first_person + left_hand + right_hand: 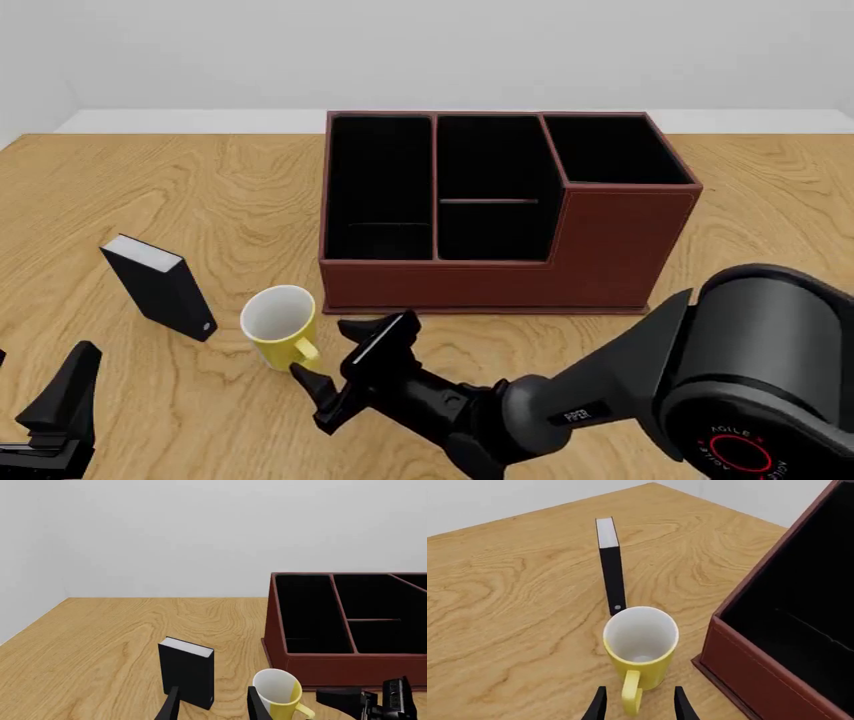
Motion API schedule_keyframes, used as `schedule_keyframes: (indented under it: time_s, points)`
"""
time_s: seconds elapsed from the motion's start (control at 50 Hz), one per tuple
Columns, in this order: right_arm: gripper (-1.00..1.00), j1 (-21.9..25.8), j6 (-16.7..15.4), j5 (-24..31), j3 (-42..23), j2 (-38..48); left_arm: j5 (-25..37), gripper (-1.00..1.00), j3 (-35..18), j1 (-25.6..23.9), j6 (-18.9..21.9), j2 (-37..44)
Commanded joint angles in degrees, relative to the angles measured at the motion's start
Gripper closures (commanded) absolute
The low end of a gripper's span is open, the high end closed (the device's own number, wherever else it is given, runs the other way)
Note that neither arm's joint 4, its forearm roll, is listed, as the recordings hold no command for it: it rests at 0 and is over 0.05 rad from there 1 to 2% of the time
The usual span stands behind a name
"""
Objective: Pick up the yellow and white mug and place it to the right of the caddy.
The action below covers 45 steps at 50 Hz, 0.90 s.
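Nearest the camera, at the table's near left corner, the left gripper (54, 405) sits idle with its fingers apart, holding nothing. Just beyond, the right gripper (354, 375) reaches in from the right, fingers spread and empty; in the right wrist view they straddle the loop handle of the mug (640, 652), the handle lying in the gap between them and no contact visible.

The mug (278, 325) stands upright on the wooden table (200, 190), yellow outside, white inside, handle turned toward the right gripper. It lies close in front of the caddy's front left corner, not touching it, so it has yet to be carried to the caddy's right side.

Judged by shape, the mug is small, rigid and probably light, with a smooth glazed surface that may slip. The thin handle offers a narrow hold that could let the body swing; gripping across the rim wall, or around the body, seems steadier.

To the mug's left a small black block (160, 285) with a white top stands on end. Farthest back sits the red-brown caddy (607, 245), its black-lined compartments open upward
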Motion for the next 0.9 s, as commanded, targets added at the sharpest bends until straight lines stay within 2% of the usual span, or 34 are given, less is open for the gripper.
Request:
schedule_keyframes:
  time_s: [0.02,0.82,0.84,0.9]
  points:
    - [-1.00,-0.25,0.15,-0.01,-0.44,0.86,0.01,-1.00,0.00,0.00,-0.01,0.01]
    - [-1.00,-0.69,0.81,0.95,-3.49,4.80,-0.01,-1.00,0.00,0.01,-0.05,-0.01]
    - [1.00,-0.60,0.82,0.83,-3.45,4.81,0.00,-1.00,0.00,-0.01,0.07,0.00]
    - [1.00,-0.54,0.57,0.74,-3.15,4.49,0.00,-1.00,0.00,0.03,0.01,0.00]
